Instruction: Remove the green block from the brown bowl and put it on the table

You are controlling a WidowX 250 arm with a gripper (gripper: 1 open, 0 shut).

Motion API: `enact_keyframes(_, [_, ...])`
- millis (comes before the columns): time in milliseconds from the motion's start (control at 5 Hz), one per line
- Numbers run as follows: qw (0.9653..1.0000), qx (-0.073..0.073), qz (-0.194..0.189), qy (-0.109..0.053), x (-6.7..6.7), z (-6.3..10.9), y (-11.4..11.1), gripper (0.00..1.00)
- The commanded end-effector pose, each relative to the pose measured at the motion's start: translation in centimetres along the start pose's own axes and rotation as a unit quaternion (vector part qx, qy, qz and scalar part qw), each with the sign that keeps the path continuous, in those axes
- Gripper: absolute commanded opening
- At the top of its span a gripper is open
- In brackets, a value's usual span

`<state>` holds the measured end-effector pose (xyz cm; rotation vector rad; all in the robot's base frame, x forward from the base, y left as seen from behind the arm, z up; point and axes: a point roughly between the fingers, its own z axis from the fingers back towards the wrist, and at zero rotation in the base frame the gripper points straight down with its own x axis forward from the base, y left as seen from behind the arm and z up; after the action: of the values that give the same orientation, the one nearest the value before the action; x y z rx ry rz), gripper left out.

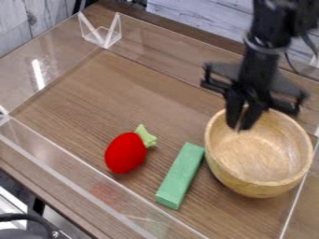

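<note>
Because the block (181, 175) lies flat on the table (149, 89), just left of the bowl (259, 154) and near the front edge, the removal step appears complete. The block points from the front edge toward the bowl's rim without clearly touching it, and it rests apart from the strawberry (125, 151) on its left. The bowl sits at the table's front right corner and is empty. The gripper (243, 117) hangs point-down above the bowl's rear left rim, holding nothing. Its fingers show as two dark prongs; they stand slightly apart, with a small gap between their tips. The arm's position clear of the block suggests withdrawal is the only remaining action.
</note>
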<state>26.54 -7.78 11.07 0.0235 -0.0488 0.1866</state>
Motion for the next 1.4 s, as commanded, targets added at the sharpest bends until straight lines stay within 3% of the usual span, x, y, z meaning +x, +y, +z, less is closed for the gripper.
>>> enact_keyframes(0, [0.9978, -0.012, 0.052, -0.04, 1.6, 2.8, 2.9, 0.0])
enact_keyframes(200, [0.9945, -0.013, 0.092, -0.049, 2.7, 3.1, 4.8, 0.0])
enact_keyframes(600, [0.9916, -0.026, 0.109, -0.064, 3.6, 2.9, 5.9, 0.0])
enact_keyframes(1000, [0.9957, -0.045, 0.037, -0.072, 3.7, 1.8, 3.5, 0.0])
enact_keyframes(1200, [0.9955, -0.047, 0.029, -0.077, 4.1, 1.3, 2.2, 0.0])
